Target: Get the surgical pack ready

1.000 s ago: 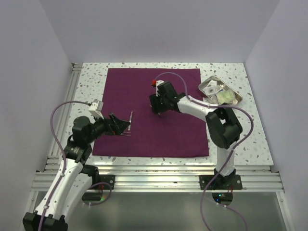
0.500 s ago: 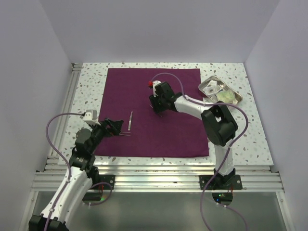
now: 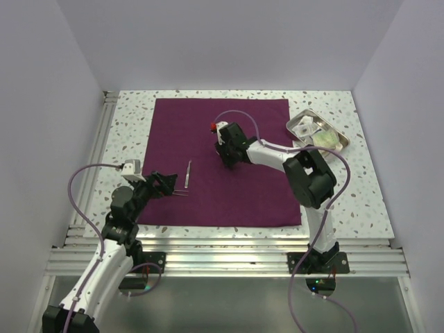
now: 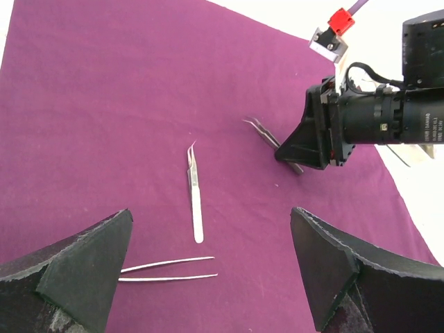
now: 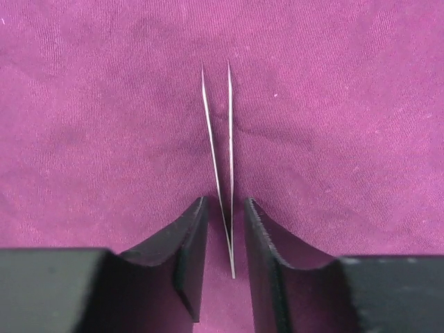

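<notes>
You're seemingly about to pick tweezers (image 5: 230, 173) up off the cloth (image 3: 208, 125): right fingers (image 5: 191, 257) are straddling them, slightly apart, not pinching; left fingers (image 4: 83, 270) are hanging wide apart, clear.

The only print in view is a few lines of small white lettering on the black cylindrical wrist of the robot arm behind the right claw (image 4: 283, 155), seen from the left wrist. It runs around the barrel near its right end, and the characters are too small and blurred to make out any word or number. In the top view, the white packets (image 3: 307, 127) in the silver metal tray (image 3: 331, 147) on the bench are too small to tell whether they bear any print.
</notes>
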{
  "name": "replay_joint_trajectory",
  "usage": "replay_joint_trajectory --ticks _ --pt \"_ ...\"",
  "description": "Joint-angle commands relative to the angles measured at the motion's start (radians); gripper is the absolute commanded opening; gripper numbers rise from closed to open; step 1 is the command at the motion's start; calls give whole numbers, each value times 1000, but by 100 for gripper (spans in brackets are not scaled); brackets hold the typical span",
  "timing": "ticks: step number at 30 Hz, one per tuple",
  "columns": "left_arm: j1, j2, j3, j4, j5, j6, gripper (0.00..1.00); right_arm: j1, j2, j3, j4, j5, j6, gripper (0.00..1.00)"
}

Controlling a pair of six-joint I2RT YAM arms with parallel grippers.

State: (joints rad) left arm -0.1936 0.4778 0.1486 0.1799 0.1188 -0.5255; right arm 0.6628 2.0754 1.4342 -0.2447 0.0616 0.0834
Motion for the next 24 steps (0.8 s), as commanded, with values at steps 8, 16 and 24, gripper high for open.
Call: replay_joint_trajectory --ticks 8,16,24 --pt "-7 27 3 76 1 36 100 4 23 28 -1 21 -14 21" --pt "-7 30 5 79 8 33 100 3 -43 -23 45 59 29 3" --pt "-9 31 3 84 19 32 100 -63 -263 -201 173 165 114 0"
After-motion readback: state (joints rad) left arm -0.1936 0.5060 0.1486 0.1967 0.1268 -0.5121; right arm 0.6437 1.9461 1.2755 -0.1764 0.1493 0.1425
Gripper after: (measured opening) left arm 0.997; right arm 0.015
